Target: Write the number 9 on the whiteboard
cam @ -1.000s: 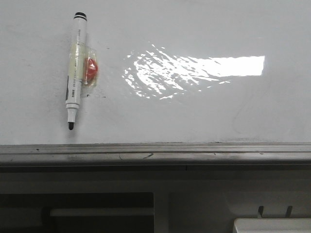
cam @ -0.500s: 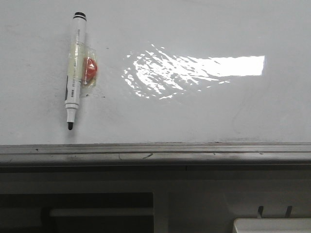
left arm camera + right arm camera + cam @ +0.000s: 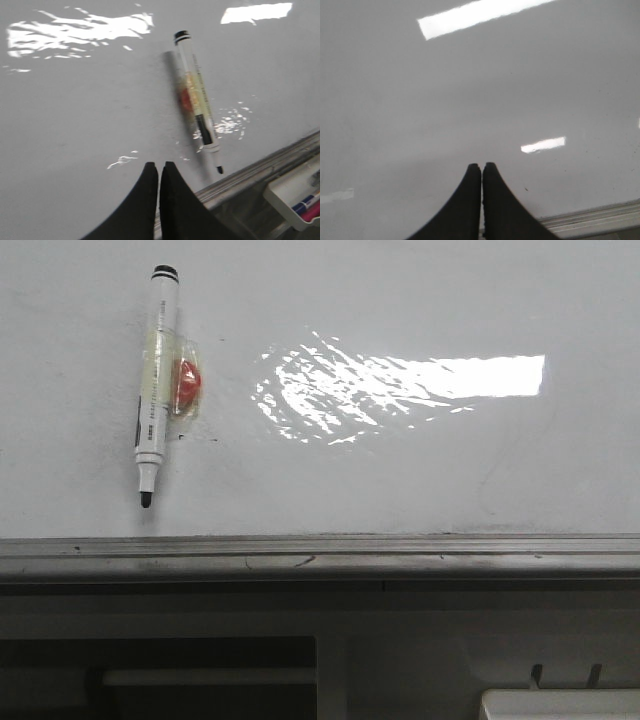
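Note:
The whiteboard (image 3: 400,470) fills the front view, glossy white with glare patches and a grey metal ledge (image 3: 320,555) along its lower edge. A white marker (image 3: 156,380) with a black tip pointing down hangs on the board at the left, held by tape and a red piece. No drawn number 9 shows on the board. My left gripper (image 3: 159,166) is shut and empty, a short way from the marker (image 3: 199,100) in the left wrist view. My right gripper (image 3: 482,166) is shut and empty, facing bare board (image 3: 480,90). Neither gripper shows in the front view.
Grey furniture (image 3: 200,650) stands below the ledge. A white tray corner (image 3: 560,705) sits at the lower right. In the left wrist view a white tray (image 3: 295,195) holds coloured pens beyond the ledge (image 3: 260,167).

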Robot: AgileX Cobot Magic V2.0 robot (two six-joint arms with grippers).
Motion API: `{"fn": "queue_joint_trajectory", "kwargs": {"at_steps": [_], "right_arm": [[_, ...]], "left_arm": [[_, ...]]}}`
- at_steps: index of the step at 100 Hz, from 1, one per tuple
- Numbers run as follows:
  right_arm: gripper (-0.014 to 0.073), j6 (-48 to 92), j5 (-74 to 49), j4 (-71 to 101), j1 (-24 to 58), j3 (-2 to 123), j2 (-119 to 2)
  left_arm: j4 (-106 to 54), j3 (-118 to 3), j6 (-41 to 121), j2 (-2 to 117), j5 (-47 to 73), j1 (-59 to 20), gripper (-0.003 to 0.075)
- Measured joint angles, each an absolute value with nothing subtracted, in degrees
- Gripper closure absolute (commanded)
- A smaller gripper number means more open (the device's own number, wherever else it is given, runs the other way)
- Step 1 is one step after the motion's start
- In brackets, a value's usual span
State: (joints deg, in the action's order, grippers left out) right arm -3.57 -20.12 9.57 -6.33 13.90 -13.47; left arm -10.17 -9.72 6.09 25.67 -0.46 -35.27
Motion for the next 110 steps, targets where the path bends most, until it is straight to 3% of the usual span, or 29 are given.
{"fn": "queue_joint_trajectory", "kwargs": {"at_steps": [10, 26, 32, 56, 110], "right_arm": [[0.0645, -3.57, -20.21, 9.57, -6.33, 13.90, -13.47], [0.0645, -3.57, -20.21, 9.57, -6.22, 13.90, -13.47], [0.0645, -3.57, -20.21, 9.57, -5.85, 13.90, -13.47], [0.0645, -3.57, -20.24, 9.57, -5.03, 13.69, -13.47], [0.0645, -3.57, -20.34, 9.57, -5.03, 13.68, -13.47]], "left_arm": [[-10.43, -9.72, 6.32, 31.12, -5.61, -39.90, 0.0682], [-10.71, -9.72, 6.32, 39.64, -12.39, -44.31, 0.0399], [-10.71, -9.72, 6.32, 42.86, -15.51, -44.88, 0.0354], [-10.93, -9.72, 1.71, 55.62, -34.17, -45.29, 0.0351], [-3.68, -9.95, -14.09, 75.49, -53.57, -45.29, 0.0351]]}}
